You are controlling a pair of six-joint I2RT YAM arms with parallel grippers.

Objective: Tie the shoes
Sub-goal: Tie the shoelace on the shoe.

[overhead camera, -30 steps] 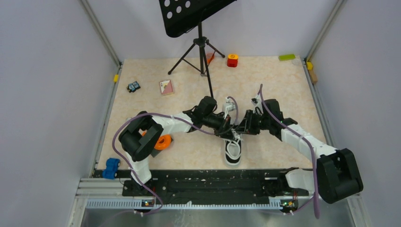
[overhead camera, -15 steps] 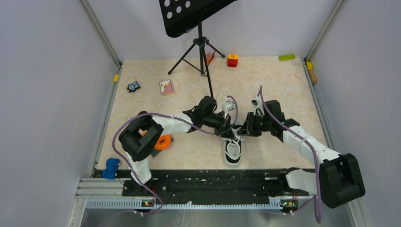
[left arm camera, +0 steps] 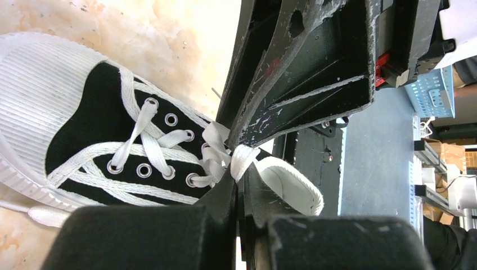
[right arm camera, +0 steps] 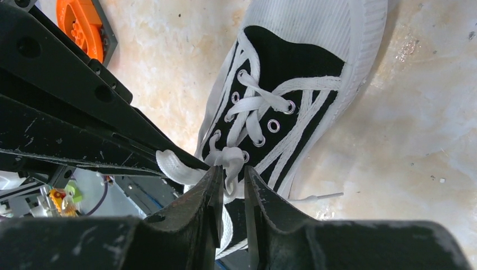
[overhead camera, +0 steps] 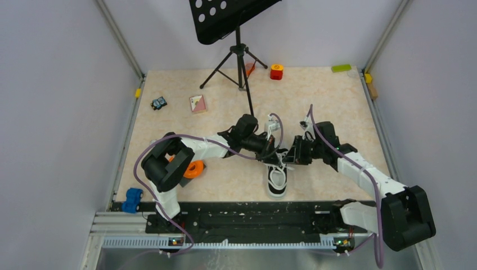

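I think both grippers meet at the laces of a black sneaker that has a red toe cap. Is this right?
Not quite. The toe cap is white, not red, as the right wrist view shows. The rest stands: the left gripper and the right gripper meet at the laces of the black sneaker.

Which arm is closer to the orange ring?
Left. The left arm has its elbow right beside the orange ring; the right arm is beyond the shoe, on the other side.
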